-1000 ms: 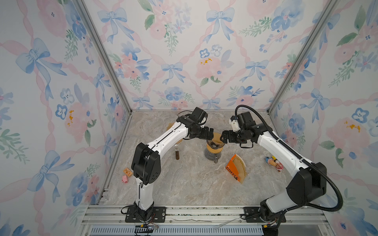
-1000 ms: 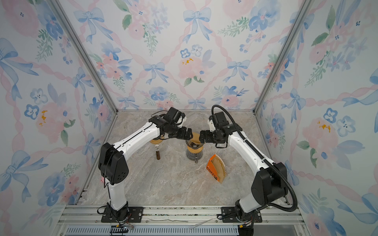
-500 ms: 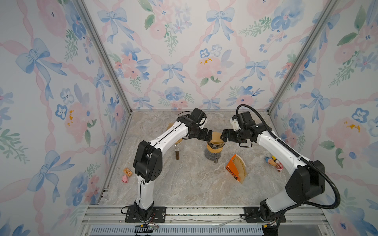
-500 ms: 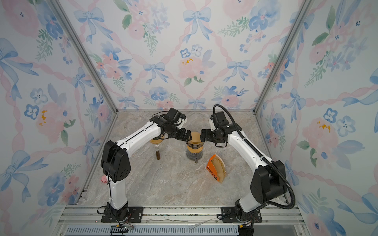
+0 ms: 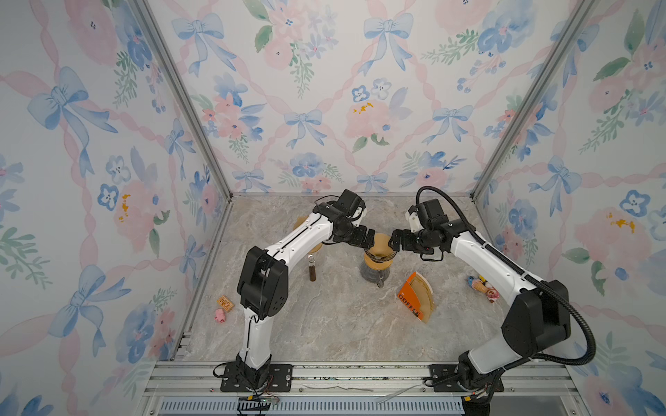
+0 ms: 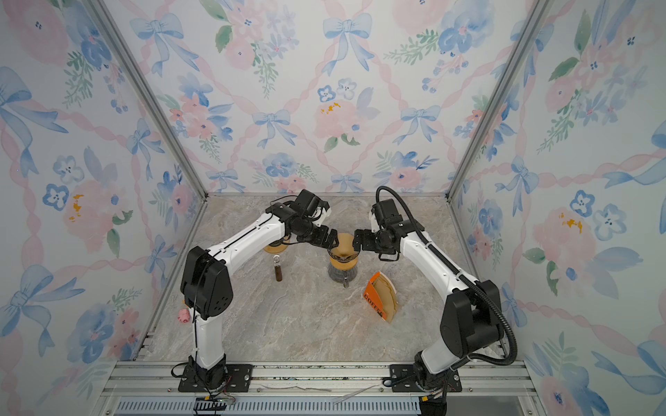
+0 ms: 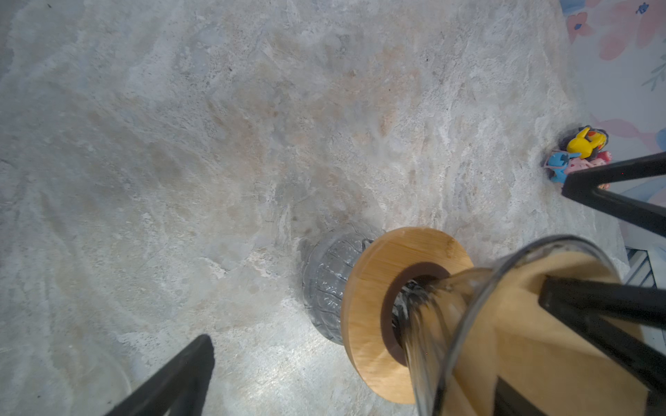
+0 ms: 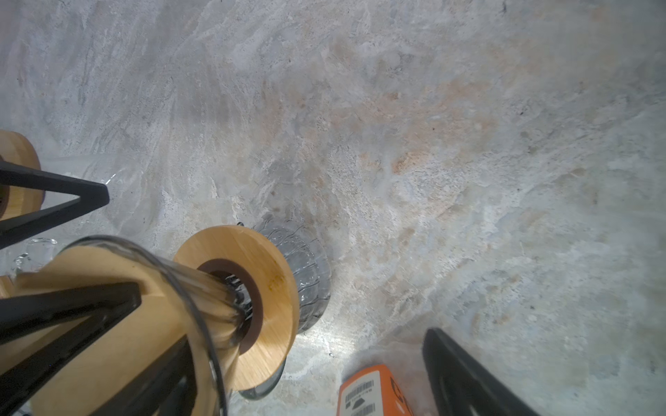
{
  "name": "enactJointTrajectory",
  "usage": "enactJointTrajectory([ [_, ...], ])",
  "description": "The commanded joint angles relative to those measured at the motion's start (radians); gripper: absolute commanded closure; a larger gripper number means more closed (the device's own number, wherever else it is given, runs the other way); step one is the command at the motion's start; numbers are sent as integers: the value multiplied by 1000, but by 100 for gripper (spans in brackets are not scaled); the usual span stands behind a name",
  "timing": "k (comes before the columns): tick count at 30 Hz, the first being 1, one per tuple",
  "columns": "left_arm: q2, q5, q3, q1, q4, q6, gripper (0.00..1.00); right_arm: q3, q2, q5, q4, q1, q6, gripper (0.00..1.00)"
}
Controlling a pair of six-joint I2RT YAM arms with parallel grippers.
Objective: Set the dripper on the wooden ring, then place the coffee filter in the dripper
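Both sets of fingers are spread wide and grip nothing: left gripper (image 5: 364, 237) and right gripper (image 5: 396, 242) each have one finger inside the coffee filter (image 5: 380, 245). It sits opened in the dripper (image 7: 367, 288), toward the worktop's (image 5: 342, 324) back edge, mid-width. Judged: placement essentially complete; withdrawal remains.

Marbled tabletop (image 5: 324, 324) under me. Centre: glass carafe (image 5: 374, 275), upright. Orange filter pack (image 5: 414, 299) near it on my right side, small brown bottle (image 5: 312, 270) on my left. Toy figures (image 5: 481, 286) by right wall; pink pig (image 5: 219, 315), orange tag (image 5: 225, 302) by left.
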Motion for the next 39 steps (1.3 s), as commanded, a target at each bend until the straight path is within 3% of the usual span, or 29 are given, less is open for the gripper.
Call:
enactJointTrajectory([
  [1,27,4,22,1,-13,22,2,-8,-37,-86,35,-12,5,4],
  [6,33,1,23,0,-13,21,2,8,-6,-109,3,9,-7,4],
  [24,49,-4,32,-1,-14,22,2,35,49,92,-100,34,-14,4],
  [32,52,-5,34,-2,-13,22,2,37,18,-83,-30,34,3,4],
  [39,54,-7,35,-1,-12,22,2,32,37,-110,-37,48,-1,4],
])
